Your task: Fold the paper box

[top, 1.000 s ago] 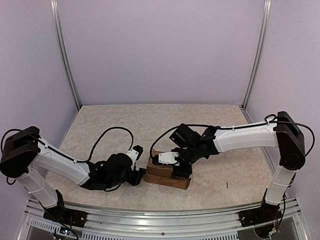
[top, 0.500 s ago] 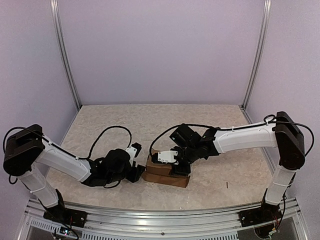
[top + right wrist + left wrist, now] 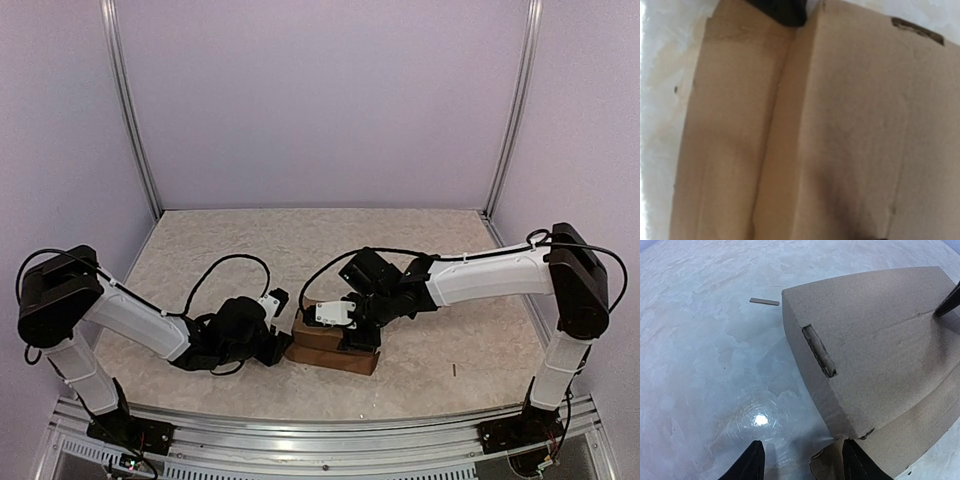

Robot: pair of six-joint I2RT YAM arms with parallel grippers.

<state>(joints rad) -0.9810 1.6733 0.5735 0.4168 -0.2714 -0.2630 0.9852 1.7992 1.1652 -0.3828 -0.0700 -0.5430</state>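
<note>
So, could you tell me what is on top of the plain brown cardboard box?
The right gripper sits over the box, one black finger touching its top panel; the box's inside is covered.

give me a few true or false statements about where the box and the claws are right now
1. The paper box rests on the table. True.
2. The left claw is clamped shut. False: it stands open at the box's end.
3. The box has a narrow slot cut in it. True.
4. The right claw hangs far from the box. False: it is right over the box, down at its top.
</note>
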